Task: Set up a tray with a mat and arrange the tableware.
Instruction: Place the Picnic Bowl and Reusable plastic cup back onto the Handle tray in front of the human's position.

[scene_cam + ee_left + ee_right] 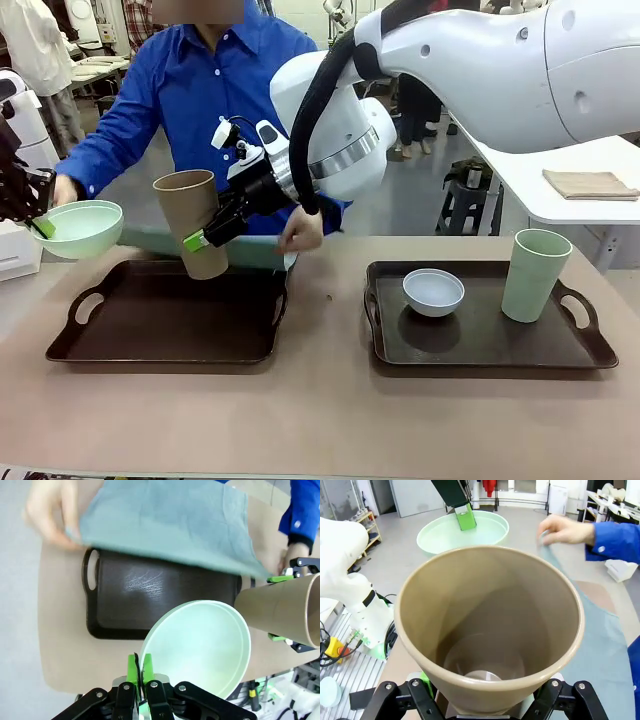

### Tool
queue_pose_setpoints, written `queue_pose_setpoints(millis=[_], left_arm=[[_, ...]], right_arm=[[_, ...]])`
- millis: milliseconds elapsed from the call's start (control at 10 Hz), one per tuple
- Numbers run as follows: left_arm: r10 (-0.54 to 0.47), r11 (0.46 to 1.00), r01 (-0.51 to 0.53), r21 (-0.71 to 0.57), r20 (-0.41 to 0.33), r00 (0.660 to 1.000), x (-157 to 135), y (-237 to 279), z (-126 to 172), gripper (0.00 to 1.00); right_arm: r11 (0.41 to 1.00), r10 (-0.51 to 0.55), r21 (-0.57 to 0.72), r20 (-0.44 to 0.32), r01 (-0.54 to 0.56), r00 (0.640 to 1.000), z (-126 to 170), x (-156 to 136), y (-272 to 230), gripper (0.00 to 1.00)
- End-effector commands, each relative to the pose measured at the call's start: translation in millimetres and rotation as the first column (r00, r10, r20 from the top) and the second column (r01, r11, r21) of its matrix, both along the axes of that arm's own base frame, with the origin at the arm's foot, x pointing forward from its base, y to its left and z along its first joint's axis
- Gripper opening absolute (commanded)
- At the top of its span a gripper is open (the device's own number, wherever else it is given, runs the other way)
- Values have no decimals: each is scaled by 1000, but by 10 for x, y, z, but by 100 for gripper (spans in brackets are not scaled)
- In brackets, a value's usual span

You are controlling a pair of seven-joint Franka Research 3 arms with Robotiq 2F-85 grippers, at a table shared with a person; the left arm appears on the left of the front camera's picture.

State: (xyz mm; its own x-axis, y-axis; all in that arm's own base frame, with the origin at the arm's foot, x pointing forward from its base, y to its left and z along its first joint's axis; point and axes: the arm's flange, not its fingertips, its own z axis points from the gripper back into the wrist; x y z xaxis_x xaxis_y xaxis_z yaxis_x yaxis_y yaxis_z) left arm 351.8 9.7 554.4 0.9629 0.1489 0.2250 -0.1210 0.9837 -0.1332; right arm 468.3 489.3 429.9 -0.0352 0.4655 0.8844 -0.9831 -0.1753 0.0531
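My left gripper [38,228] is pressed together on the rim of the mint green round bowl [78,226], which hangs in the air past the left end of the empty dark brown plastic tray [160,320]. My right gripper [205,237] stands wide around the tall brown handleless cup [192,220], gripping it tilted above that tray's far edge. The person's hand [302,230] holds a teal cloth mat [170,520] over the far side of the tray, not yet flat on it. I judge the step in hand to be laying the mat, with my 2 pieces held clear. The white round bowl [433,291] and pale green cup [536,274] sit on a 2nd dark tray [480,345] to my right. Next I should wait until the mat lies flat and the hands are clear, then lower bowl and cup onto it upright.
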Motion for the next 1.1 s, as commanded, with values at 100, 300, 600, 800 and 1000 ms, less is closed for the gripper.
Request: queue_pose_setpoints(millis=[100,300,600,800,1000], left_arm=[[1,1000,-1,1,9,1000,8,3,7,0],[1,1000,-1,1,9,1000,8,3,7,0],[1,1000,-1,1,9,1000,8,3,7,0],[1,1000,-1,1,9,1000,8,3,7,0],[1,1000,-1,1,9,1000,8,3,7,0]], right_arm=[[1000,1,21,-11,-1,1000,7,-4,-3,76],[1000,1,21,-11,-1,1000,7,-4,-3,76],[1000,1,21,-11,-1,1000,7,-4,-3,76],[1000,1,21,-11,-1,1000,7,-4,-3,76],[1000,1,21,-11,-1,1000,7,-4,-3,76]])
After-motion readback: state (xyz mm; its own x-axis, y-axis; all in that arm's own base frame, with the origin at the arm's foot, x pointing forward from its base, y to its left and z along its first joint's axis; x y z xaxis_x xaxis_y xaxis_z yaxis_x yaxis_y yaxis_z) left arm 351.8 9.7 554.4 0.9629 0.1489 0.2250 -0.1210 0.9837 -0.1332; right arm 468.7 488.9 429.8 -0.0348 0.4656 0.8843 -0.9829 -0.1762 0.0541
